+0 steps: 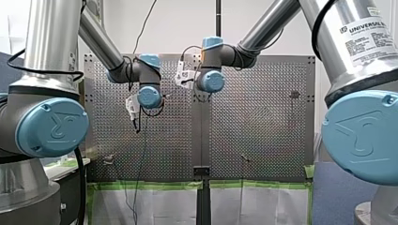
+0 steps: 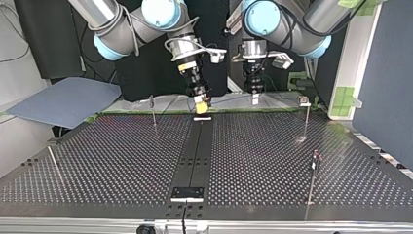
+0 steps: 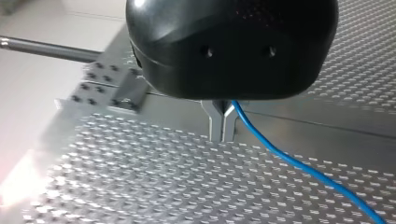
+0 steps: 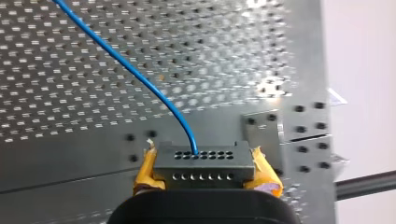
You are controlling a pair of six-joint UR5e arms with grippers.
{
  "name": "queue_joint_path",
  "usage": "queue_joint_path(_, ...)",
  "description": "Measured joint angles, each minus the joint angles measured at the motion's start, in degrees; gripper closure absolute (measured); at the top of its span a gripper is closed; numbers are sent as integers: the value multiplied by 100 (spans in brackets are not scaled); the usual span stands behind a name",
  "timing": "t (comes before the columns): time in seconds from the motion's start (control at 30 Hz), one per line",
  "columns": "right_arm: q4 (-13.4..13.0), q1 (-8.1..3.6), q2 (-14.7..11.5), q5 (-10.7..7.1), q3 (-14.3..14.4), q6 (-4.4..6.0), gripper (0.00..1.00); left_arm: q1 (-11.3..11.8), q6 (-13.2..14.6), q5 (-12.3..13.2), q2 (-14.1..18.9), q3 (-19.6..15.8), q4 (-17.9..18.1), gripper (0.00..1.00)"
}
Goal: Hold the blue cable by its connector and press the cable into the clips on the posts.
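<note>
Two robot arms reach over a perforated metal table [image 2: 122, 161]. In the right wrist view, my right gripper [image 4: 205, 163] is clamped on a grey block-shaped connector [image 4: 187, 167] with two rows of small round holes. Its yellow pads [image 4: 144, 168] press against the block's two short ends. The blue cable [image 4: 140, 77] leaves one hole in the connector's upper row and curves away over the table ahead of the gripper. In the left wrist view, my left gripper [image 3: 222, 135] has its two metal fingers [image 3: 215, 123] drawn together with no gap at the tips. The blue cable [image 3: 299, 165] comes out from between them near their base, just under the black gripper body. From there it trails off low above the perforated surface. In the top view, both grippers hang side by side at the table's far edge, near its middle. My right gripper [image 2: 201, 103] is at the left, above a dark strip [image 2: 195, 151] that runs down the table's centre. My left gripper [image 2: 254, 99] is just to its right. Thin upright posts [image 2: 153, 109] stand on the table, well apart from both grippers. One post at the far right carries a small clip [image 2: 304, 101] at its top. In the front view the cable shows as a thin dark line.
</note>
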Motion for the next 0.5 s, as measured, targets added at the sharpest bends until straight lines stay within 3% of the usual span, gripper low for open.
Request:
queue_joint_path(0.33, 487, -189, -466, -479, -268, 49, 100, 225, 11, 84, 453, 450, -456, 100)
queue_joint_path(0.5, 768, -220, -385, -647, -474, 21, 100, 358, 43, 194, 672, 593, -675, 100)
